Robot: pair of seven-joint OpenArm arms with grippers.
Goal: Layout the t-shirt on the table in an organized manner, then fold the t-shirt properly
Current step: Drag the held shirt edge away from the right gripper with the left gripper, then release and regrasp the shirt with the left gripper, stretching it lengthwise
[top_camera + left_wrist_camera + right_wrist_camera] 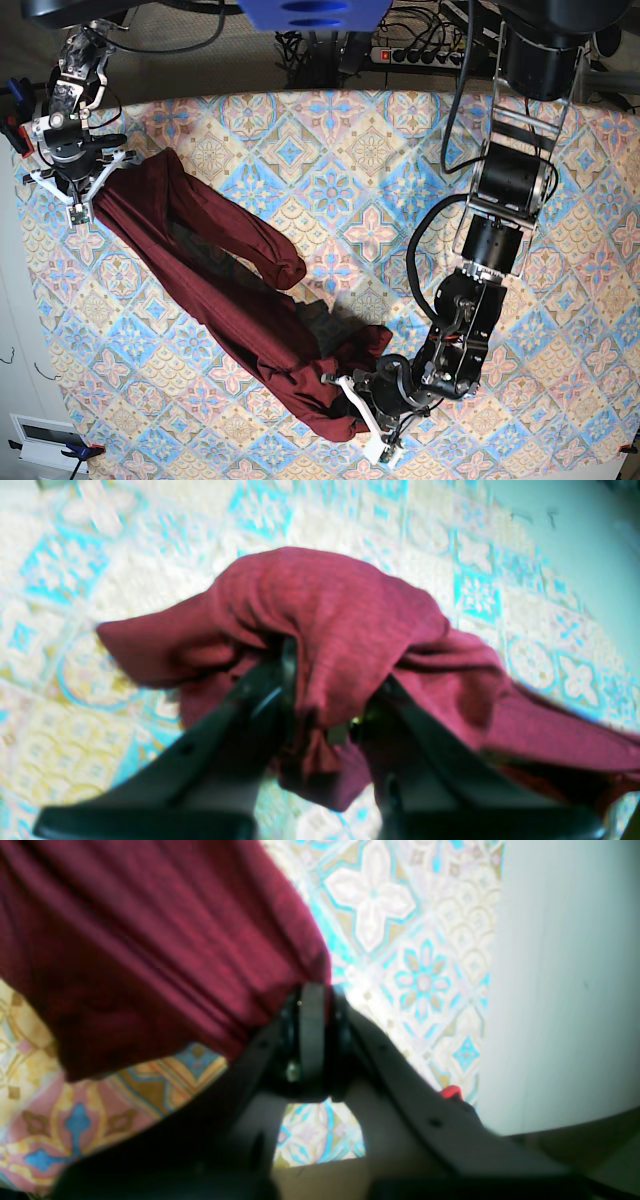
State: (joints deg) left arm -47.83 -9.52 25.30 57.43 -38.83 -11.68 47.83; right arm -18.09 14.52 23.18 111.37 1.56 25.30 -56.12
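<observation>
We see one t-shirt (215, 290), a soft dark maroon knit with a fine heathered grain, stretched in a long rumpled band across the table (350, 150), from the far left corner toward the near middle. One sleeve loops out to the right and ends in a rounded fold. The table is covered in cloth printed with blue, pink and cream diamond tiles bearing floral motifs.

There are two grippers, both black. The right gripper (312, 1000), at the far left, has its fingers pressed together on a gathered edge of the shirt, lifting it in pleats. The left gripper (327, 680), at the near middle, has its fingers drawn narrow around a bunched hump of fabric that drapes over both fingers.
</observation>
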